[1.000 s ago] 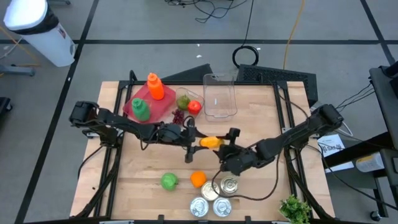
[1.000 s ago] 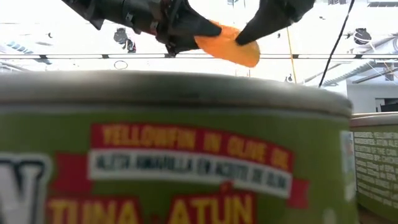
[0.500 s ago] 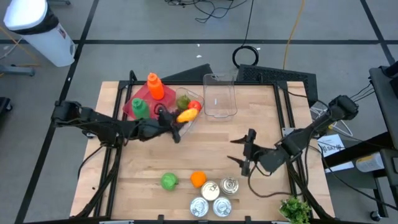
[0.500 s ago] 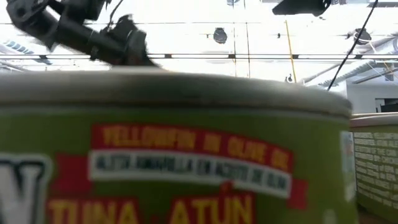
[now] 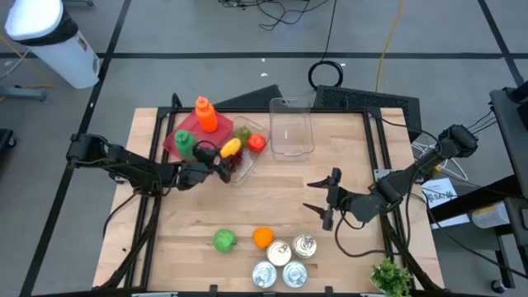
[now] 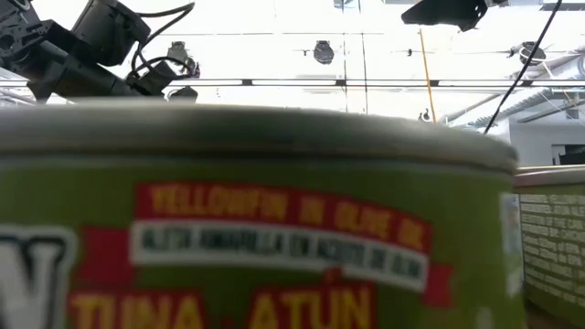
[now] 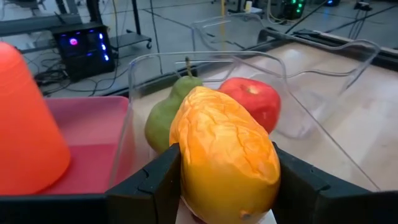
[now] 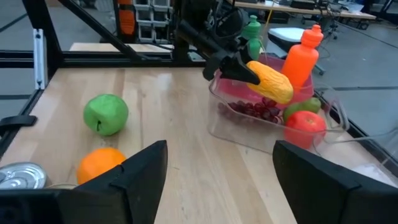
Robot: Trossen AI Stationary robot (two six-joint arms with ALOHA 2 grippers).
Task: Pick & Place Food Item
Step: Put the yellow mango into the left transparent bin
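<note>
At upper left of the frame, the mango [image 5: 230,148] is held clamped in the left pincer [image 5: 223,158] over the clear tray [image 5: 247,162] (release is left); the right pincer [image 5: 322,200] is parted, empty.

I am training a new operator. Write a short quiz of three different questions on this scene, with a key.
1. True or false: the left gripper holds the yellow-orange fruit.
2. What lies in the clear container under that fruit? A) cans B) red grapes, red apple and green pear C) nothing
3. Describe the right gripper.

Key:
1. True.
2. B.
3. Jaws open and empty, over bare table, near the cans.
</note>
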